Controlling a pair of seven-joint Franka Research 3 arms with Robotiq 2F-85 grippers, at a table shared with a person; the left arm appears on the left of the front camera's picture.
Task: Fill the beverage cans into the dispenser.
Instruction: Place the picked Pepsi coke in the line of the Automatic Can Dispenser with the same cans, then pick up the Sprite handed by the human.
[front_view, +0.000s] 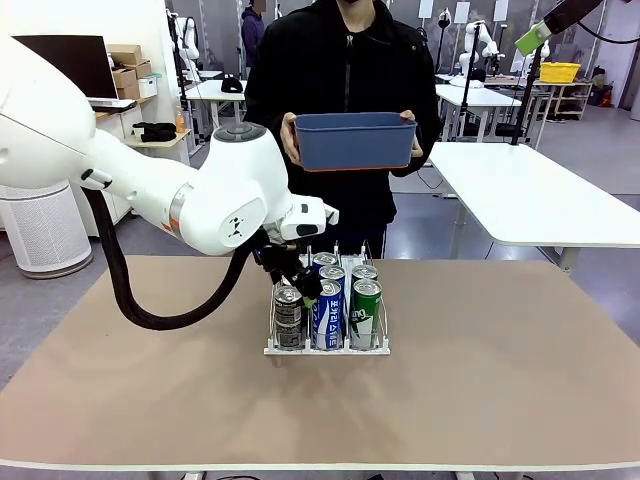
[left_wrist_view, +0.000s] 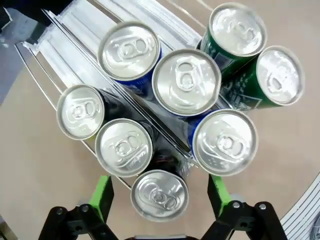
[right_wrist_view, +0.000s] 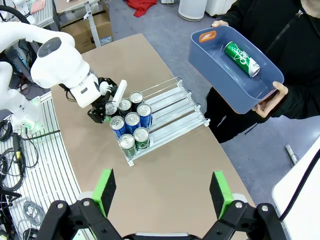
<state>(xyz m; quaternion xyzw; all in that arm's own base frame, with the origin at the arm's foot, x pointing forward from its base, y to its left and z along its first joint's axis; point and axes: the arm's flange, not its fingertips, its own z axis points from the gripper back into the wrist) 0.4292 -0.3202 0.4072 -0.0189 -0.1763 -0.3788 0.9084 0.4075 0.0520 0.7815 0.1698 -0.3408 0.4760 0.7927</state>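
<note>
The dispenser (front_view: 327, 350) stands mid-table with several beverage cans upright in its three lanes: black-grey (front_view: 288, 318), blue (front_view: 329, 312) and green (front_view: 366, 310). My left gripper (front_view: 291, 283) hangs over the front black-grey can. In the left wrist view its green pads (left_wrist_view: 102, 192) stand open on either side of that can (left_wrist_view: 160, 196), with a gap on each side. My right gripper (right_wrist_view: 161, 192) is open and empty, high above the table. From there I see the dispenser (right_wrist_view: 177, 102) and one green can (right_wrist_view: 241, 58) lying in the tub.
A person at the far side holds a blue plastic tub (front_view: 355, 140) with both hands above the table edge. The rear part of the dispenser lanes (left_wrist_view: 65, 37) is bare. Brown tabletop (front_view: 500, 380) surrounds the rack.
</note>
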